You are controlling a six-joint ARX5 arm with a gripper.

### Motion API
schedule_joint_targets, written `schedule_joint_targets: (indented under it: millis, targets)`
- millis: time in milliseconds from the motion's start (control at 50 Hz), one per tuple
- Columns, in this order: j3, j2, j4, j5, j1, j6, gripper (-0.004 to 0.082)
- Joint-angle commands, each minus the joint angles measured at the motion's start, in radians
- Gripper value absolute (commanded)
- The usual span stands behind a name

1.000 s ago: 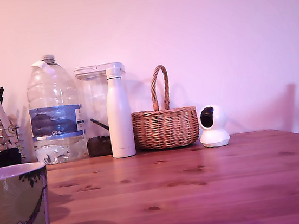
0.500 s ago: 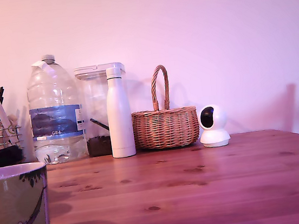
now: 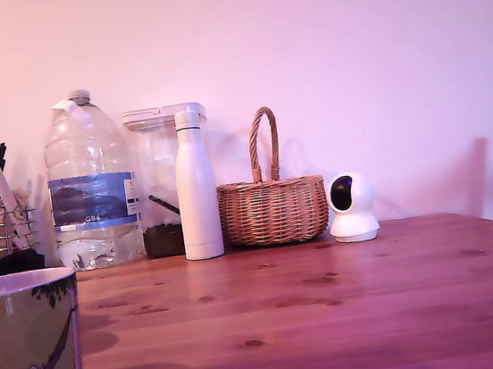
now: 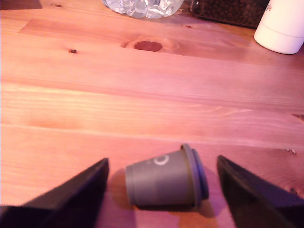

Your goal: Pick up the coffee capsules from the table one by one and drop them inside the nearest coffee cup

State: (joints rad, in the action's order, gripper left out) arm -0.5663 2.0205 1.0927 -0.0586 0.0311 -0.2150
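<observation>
wrist view: small grey plastic coffee capsule (image 4: 166, 179), on its side on reddish-brown plank table (image 4: 142, 90), between spread black fingers of released pincer (image 4: 164, 187), untouched. probably light, rigid, prone to rolling; best gripped across tapered body.

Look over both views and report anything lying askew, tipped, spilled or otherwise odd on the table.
One thing stands out: in the wrist view a grey coffee capsule lies on its side on the table, between the open gripper fingers, which are not touching it. Nothing looks spilled or broken. In the exterior view the coffee cup stands upright.
</observation>
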Motion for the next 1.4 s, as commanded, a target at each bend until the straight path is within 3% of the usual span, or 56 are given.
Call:
schedule_joint_targets:
  millis: [0, 100, 160, 460, 540, 560, 760, 780, 820, 920, 1020, 1040, 1080, 1100, 1200, 1380]
  targets:
    - [0.006, 0.015, 0.0, 0.0, -0.003, -0.007, 0.0496]
    - [0.006, 0.015, -0.008, 0.0, -0.003, -0.006, 0.0368]
    - [0.006, 0.015, -0.013, 0.0, -0.003, -0.005, 0.0336]
    - [0.006, 0.015, -0.023, -0.003, -0.003, 0.022, 0.0336]
    - [0.007, 0.015, -0.029, -0.026, -0.003, 0.051, 0.0336]
    - [0.007, 0.014, -0.031, -0.032, -0.003, 0.078, 0.0336]
    - [0.007, -0.001, -0.069, -0.102, -0.003, 0.13, 0.0336]
    - [0.007, -0.007, -0.077, -0.108, -0.003, 0.15, 0.0336]
    - [0.007, -0.018, -0.097, -0.114, -0.003, 0.152, 0.0336]
    - [0.007, -0.058, -0.157, -0.145, -0.003, 0.219, 0.0336]
    - [0.007, -0.103, -0.23, -0.175, -0.003, 0.245, 0.0336]
    - [0.007, -0.113, -0.246, -0.179, -0.003, 0.277, 0.0336]
    - [0.007, -0.132, -0.278, -0.189, -0.003, 0.277, 0.0336]
    - [0.007, -0.142, -0.293, -0.192, -0.003, 0.298, 0.0336]
    - [0.007, -0.197, -0.364, -0.2, -0.003, 0.323, 0.0336]
    - [0.007, -0.309, -0.482, -0.212, -0.003, 0.325, 0.0336]
